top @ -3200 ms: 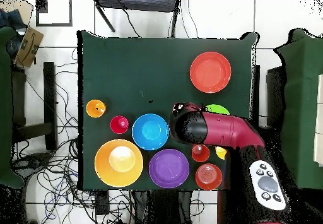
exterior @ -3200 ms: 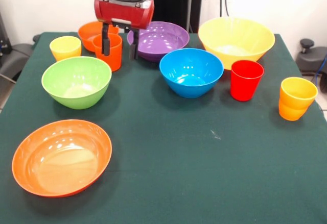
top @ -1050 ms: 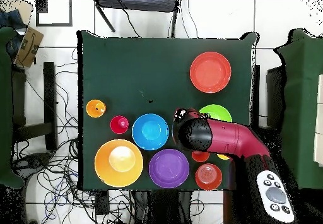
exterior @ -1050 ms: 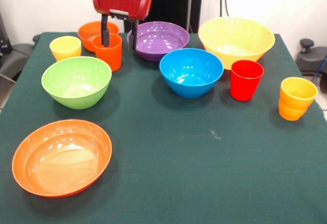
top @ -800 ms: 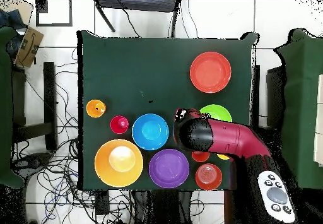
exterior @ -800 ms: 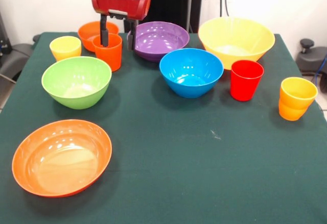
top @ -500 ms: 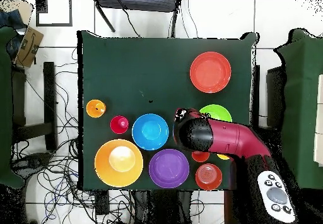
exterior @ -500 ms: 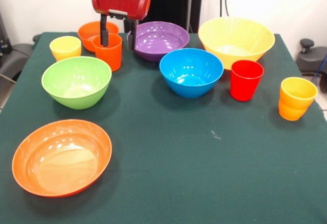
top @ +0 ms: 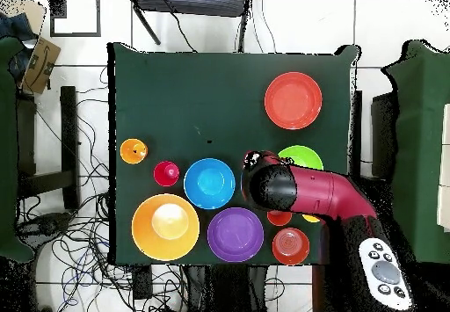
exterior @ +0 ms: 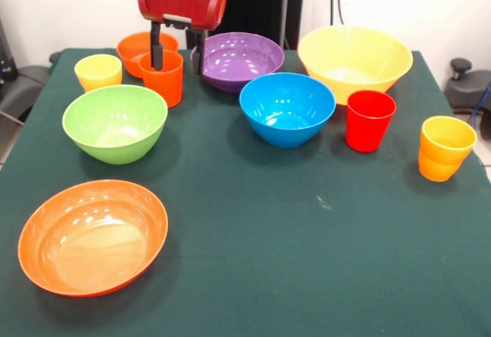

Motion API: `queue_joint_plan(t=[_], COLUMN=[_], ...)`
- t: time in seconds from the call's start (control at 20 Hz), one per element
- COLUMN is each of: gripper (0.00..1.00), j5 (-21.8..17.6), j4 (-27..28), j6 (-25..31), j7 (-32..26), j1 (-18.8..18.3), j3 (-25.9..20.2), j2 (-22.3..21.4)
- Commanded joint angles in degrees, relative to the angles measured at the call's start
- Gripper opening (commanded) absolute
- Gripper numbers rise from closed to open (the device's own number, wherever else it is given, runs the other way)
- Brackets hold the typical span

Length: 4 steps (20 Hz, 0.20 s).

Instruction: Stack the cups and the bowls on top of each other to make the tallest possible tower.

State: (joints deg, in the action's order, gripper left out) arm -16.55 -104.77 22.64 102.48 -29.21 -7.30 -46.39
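The orange cup (exterior: pixel 163 77), upper left of the frame, sits behind the spread hand (exterior: pixel 178 57); move over it and lower squarely so one finger enters it before pinching its wall.

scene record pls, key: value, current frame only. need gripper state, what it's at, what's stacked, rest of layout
gripper: open, one finger in the air in front of the orange cup, the other toward the purple bowl
orange cup: upright on the table, not lifted
stacked: nothing, every cup and bowl stands alone
behind orange cup: small orange bowl
beside it: pale yellow cup
front row: green bowl, wide orange bowl
middle: blue bowl
other side: yellow bowl, red cup, amber cup
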Motion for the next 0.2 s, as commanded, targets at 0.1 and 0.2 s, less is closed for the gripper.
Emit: queue_joint_plan(t=[0.1,0.2], gripper=[1.00,1.00], j5=[-1.8,-1.7], j4=[0.8,0.7], j6=[-0.7,-0.8], j7=[2.0,2.1], j1=[1.1,1.0], j3=[-3.6,-3.5], j2=[4.1,4.2])
